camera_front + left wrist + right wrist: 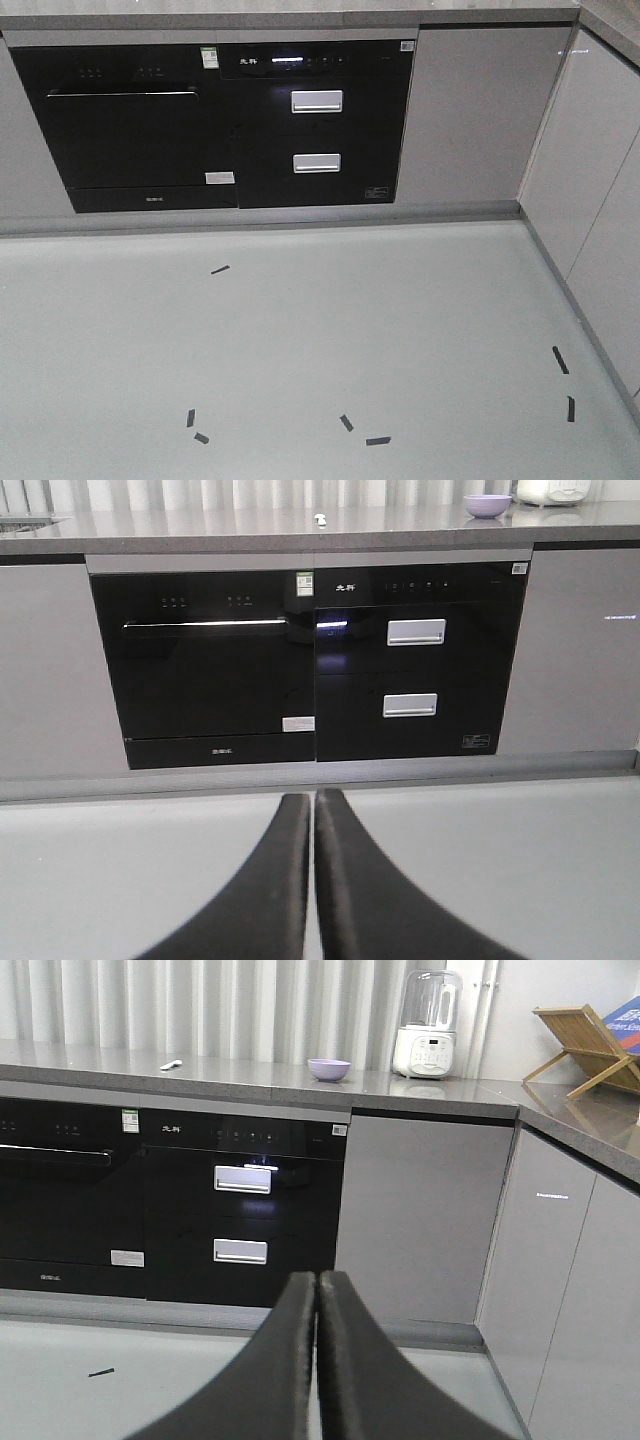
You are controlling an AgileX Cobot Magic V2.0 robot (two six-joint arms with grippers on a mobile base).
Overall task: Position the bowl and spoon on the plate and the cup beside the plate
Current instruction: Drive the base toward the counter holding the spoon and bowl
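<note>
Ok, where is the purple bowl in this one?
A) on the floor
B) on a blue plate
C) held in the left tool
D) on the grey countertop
D: the bowl sits on the grey countertop, left of the white blender.

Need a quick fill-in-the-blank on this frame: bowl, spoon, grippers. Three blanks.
1. The bowl rests on the grey ____.
2. In the right wrist view, the spoon lies to the ____ of the bowl.
3. The left gripper and right gripper are both ____, holding nothing.
Missing words: countertop; left; shut.
</note>
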